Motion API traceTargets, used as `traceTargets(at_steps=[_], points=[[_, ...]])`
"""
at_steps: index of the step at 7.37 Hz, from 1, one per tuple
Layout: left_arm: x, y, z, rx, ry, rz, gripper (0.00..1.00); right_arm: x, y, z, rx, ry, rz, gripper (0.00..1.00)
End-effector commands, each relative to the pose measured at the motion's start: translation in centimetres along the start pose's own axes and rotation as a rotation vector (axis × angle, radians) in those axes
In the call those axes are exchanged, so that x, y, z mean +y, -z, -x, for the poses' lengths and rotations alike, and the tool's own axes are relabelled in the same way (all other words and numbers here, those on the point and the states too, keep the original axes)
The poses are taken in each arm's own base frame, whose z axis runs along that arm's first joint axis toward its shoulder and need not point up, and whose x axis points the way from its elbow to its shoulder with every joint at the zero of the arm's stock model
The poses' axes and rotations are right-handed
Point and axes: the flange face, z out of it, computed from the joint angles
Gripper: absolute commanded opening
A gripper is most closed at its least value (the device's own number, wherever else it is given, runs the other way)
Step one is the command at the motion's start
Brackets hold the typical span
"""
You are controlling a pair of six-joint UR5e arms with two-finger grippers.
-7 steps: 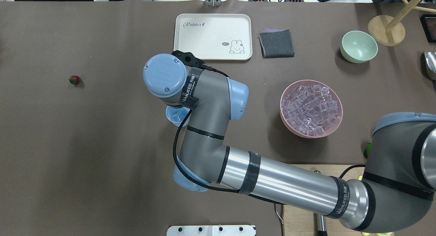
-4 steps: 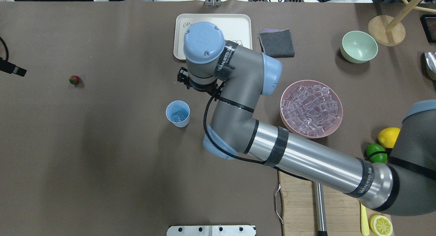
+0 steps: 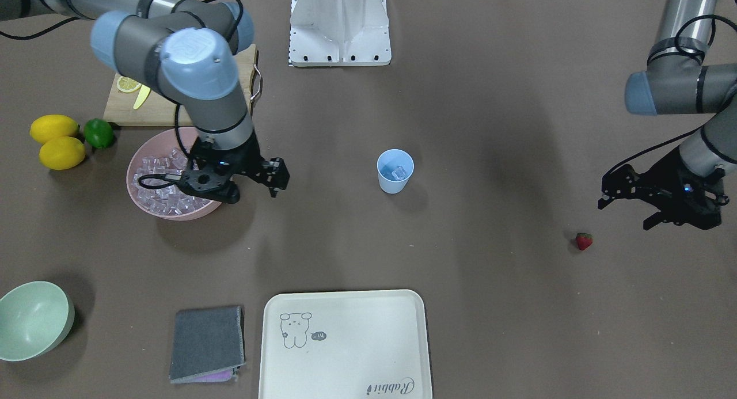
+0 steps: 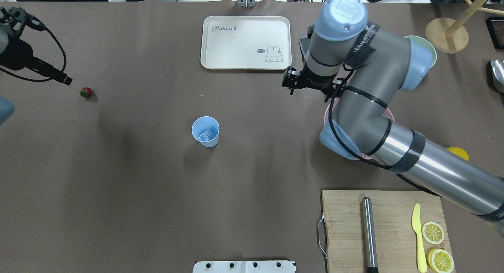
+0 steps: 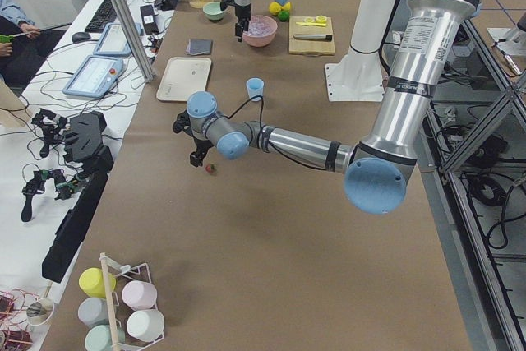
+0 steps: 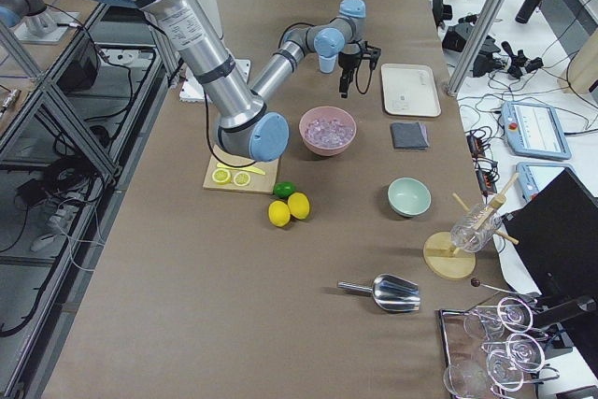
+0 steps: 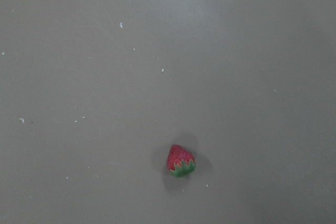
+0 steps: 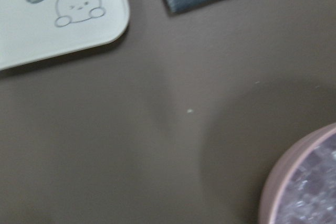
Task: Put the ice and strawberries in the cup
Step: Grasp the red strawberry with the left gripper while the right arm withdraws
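The light-blue cup (image 4: 205,131) stands upright mid-table with ice (image 4: 204,135) cubes in it. More ice (image 3: 161,186) fills the pink bowl (image 3: 138,206). My right gripper (image 3: 277,180) hangs open and empty beside that bowl's rim, between the bowl and the cup (image 3: 395,171). The strawberry (image 4: 86,92) lies alone on the mat at the far left. In the left wrist view the strawberry (image 7: 180,161) sits below centre with no fingers showing. My left gripper (image 3: 625,215) hovers open just beside the strawberry (image 3: 584,240), not touching it.
A cream rabbit tray (image 4: 246,42) and a grey cloth (image 3: 207,341) lie at the far edge. A pale green bowl (image 3: 31,321) is at the far right. A cutting board (image 4: 378,229) holds a knife and lemon slices, with lemons (image 3: 54,140) and a lime (image 3: 98,133) nearby.
My right arm swung from over the cup to the right, ending beside the pink bowl. My left arm came in from the left edge toward the strawberry.
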Motion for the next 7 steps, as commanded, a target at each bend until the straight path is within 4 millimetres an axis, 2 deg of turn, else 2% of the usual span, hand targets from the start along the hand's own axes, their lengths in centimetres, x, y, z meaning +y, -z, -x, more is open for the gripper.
traceTargets(at_steps=[1, 2, 3, 5, 6, 7], points=[[-1.4, -3.9, -2.2, -0.058, 0.028, -0.007, 0.97, -3.0, 1.9, -10.9, 0.079, 0.193, -0.028, 1.00], [-0.8, -5.5, -1.3, -0.084, 0.025, -0.022, 0.97, -3.5, 2.5, -13.5, 0.084, 0.241, -0.031, 1.00], [-0.3, -6.9, -0.9, -0.113, 0.021, -0.023, 0.97, -4.2, 2.9, -14.8, 0.074, 0.258, -0.048, 1.00], [0.2, -8.4, -1.7, -0.140, 0.008, -0.014, 0.95, -3.9, 0.8, -19.4, -0.009, 0.290, -0.088, 1.00], [0.3, -8.7, -2.1, -0.139, 0.023, -0.018, 0.89, -4.1, 1.0, -19.8, -0.036, 0.298, -0.082, 1.00], [0.5, -9.0, -2.0, -0.133, 0.025, -0.025, 0.80, -4.1, 1.1, -19.9, -0.035, 0.297, -0.082, 1.00]])
